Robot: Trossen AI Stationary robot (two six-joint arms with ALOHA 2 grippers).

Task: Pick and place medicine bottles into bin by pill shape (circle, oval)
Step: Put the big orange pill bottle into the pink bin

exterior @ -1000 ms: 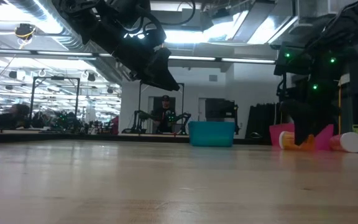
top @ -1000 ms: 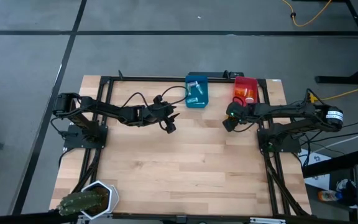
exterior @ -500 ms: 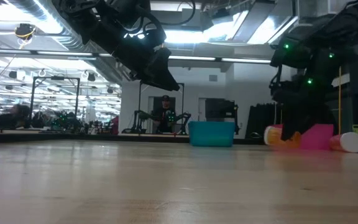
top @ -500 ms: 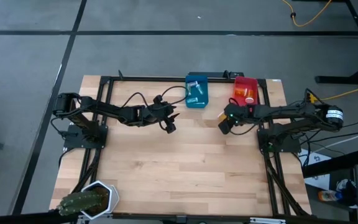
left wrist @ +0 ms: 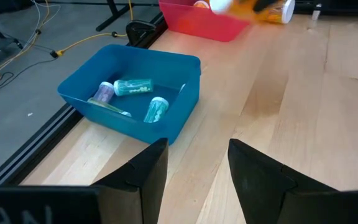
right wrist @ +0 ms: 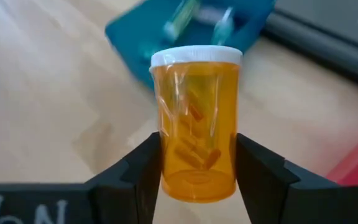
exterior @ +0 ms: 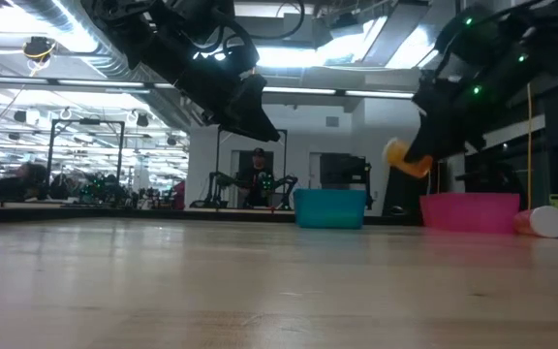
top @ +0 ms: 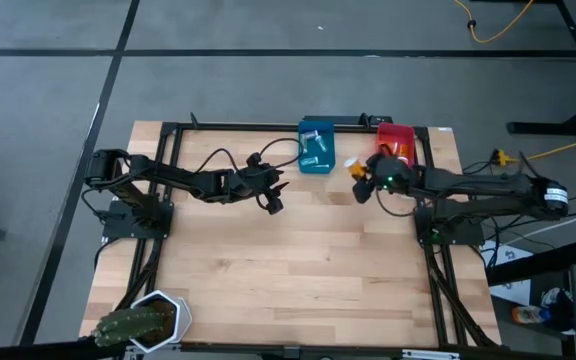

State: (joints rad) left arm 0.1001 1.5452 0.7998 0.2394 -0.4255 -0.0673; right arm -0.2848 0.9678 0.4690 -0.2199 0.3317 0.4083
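My right gripper [top: 371, 180] is shut on an orange pill bottle with a white cap [right wrist: 197, 124], held in the air between the blue bin [top: 317, 147] and the red bin [top: 395, 140]; it also shows in the low view [exterior: 407, 161]. The blue bin [left wrist: 135, 99] holds several bottles lying on its floor, among them one purple and two teal. Another orange bottle [exterior: 541, 221] lies on its side on the table beside the red bin [exterior: 470, 211]. My left gripper [top: 271, 200] is open and empty, hovering above the table left of the blue bin. My right gripper pinches the orange bottle's body near its base [right wrist: 166, 168] between its two fingers, one on each side. The capped end [right wrist: 196, 57] sticks out beyond the fingertips. The bottle is lifted clear of the table and tilted, its cap [exterior: 392, 150] toward the blue bin.
Both bins stand at the table's far edge against a black frame rail. A cactus in a white pot [top: 138, 320] sits at the near left corner. The wooden table top [top: 298, 260] spreads bare between the arms. A person [exterior: 258, 179] stands in the room behind.
My right gripper has gone up and toward the table's far edge with the orange bottle. The bottle, which was down at the table by the red bin, now hangs clear above it, tilted, nearer the blue bin.
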